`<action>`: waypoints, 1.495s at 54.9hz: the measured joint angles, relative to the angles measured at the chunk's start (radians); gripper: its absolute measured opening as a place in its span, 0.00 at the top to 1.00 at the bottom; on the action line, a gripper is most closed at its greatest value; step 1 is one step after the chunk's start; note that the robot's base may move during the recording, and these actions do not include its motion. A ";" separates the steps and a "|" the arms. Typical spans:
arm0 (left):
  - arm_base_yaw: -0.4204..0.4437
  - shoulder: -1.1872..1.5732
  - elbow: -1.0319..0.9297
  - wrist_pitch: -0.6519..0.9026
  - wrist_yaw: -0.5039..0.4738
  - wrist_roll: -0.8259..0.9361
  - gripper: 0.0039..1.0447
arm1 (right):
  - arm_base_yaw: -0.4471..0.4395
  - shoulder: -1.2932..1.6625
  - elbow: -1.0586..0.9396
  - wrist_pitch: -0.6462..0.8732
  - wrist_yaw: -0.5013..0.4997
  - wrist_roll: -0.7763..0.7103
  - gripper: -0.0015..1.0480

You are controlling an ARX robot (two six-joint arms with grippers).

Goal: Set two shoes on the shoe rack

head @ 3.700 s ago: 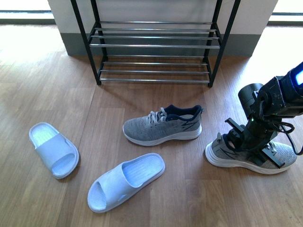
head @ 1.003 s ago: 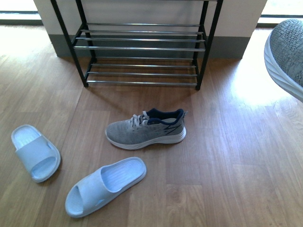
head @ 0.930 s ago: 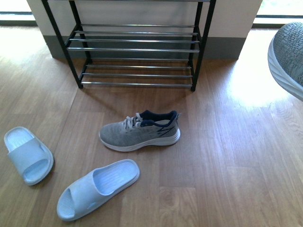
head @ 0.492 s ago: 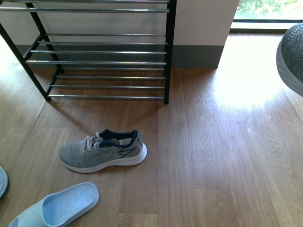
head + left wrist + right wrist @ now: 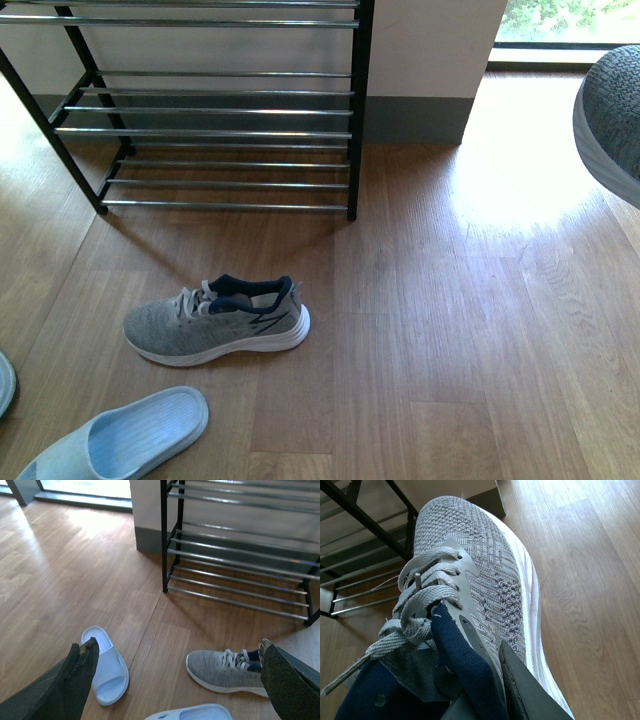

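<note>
Wood floor [image 5: 450, 330] spans front view. Shoe rack [image 5: 200, 110] fills upper left, standing on floor against wall. Lifted sneaker [image 5: 612, 120] hangs at right edge, off floor, well apart from rack; my right gripper [image 5: 487, 692] clamped on its navy collar. Floor sneaker [image 5: 215, 322] lies lower left, before rack, toe pointing left. Blue slipper [image 5: 120, 440] in bottom left corner. My left gripper [image 5: 176, 646] spread wide, grasping nothing.
</note>
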 joint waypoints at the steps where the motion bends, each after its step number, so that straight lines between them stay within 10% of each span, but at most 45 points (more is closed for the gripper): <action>1: 0.028 0.078 0.009 0.057 0.034 0.019 0.09 | 0.000 0.000 0.000 0.000 0.001 0.000 0.99; 16: 0.105 0.993 0.262 0.514 0.390 0.390 0.09 | 0.000 0.000 0.000 0.000 0.000 0.000 0.99; 32: 0.011 1.617 0.641 0.369 0.622 0.774 0.09 | 0.000 0.000 0.000 0.000 0.002 0.000 0.99; 82: -0.174 2.279 1.304 0.039 0.615 1.067 0.09 | 0.000 0.000 0.000 0.000 0.002 0.000 0.99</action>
